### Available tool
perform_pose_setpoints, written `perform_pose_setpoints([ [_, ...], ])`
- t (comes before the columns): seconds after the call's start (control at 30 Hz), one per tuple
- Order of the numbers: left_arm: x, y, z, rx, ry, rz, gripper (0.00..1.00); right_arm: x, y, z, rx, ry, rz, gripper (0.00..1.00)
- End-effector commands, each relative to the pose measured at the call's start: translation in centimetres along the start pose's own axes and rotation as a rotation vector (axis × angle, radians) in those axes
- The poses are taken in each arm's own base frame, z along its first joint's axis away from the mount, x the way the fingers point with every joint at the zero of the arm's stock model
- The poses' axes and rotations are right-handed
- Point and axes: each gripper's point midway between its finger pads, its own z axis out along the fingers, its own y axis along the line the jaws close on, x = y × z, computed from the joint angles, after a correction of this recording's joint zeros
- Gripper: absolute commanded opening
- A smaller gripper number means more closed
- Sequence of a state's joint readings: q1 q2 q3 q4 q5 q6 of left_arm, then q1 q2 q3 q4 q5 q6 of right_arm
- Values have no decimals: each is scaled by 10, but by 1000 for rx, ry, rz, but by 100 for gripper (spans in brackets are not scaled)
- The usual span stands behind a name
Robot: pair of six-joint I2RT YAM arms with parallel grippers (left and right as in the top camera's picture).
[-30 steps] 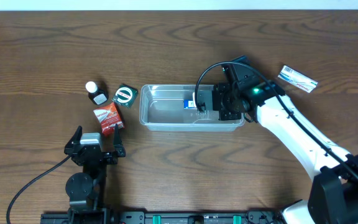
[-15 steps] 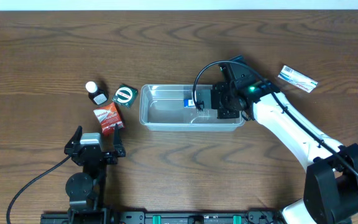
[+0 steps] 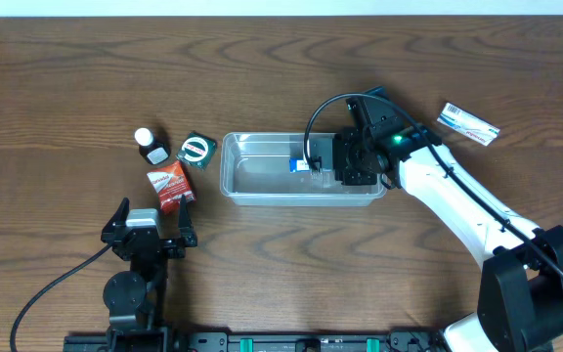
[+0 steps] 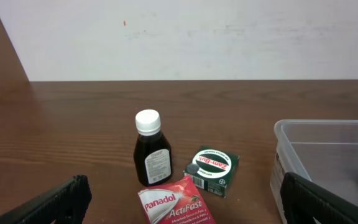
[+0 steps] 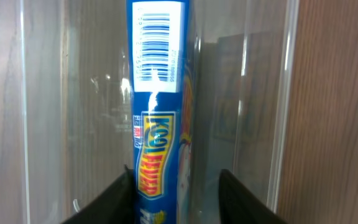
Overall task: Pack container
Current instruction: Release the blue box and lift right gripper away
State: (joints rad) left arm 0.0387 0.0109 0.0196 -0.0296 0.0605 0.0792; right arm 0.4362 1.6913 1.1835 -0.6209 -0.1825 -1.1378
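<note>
Brown wooden tabletop [image 3: 66, 78] carries the clear plastic rectangular container [image 3: 257, 178] at its middle. We see the left pincer [image 3: 151, 217] spread wide near the front edge, and the right pincer [image 3: 319, 166] inside the container, parted around a blue Kool Fever box, gap on one side.
</note>
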Motion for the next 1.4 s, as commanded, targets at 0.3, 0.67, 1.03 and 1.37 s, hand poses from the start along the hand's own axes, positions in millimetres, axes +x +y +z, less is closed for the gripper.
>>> perform_pose_setpoints([
  [0.3, 15, 0, 1, 2, 47, 2, 98, -22, -3, -28, 53, -48, 19, 45],
  [0.67, 15, 0, 1, 2, 47, 2, 98, -52, -12, -96, 207, -152, 12, 46],
  [1.03, 15, 0, 1, 2, 47, 2, 98, -12, -66, -113, 459, -60, 446, 66],
  [1.37, 15, 0, 1, 2, 47, 2, 98, 78, -109, -132, 580, -53, 795, 99],
])
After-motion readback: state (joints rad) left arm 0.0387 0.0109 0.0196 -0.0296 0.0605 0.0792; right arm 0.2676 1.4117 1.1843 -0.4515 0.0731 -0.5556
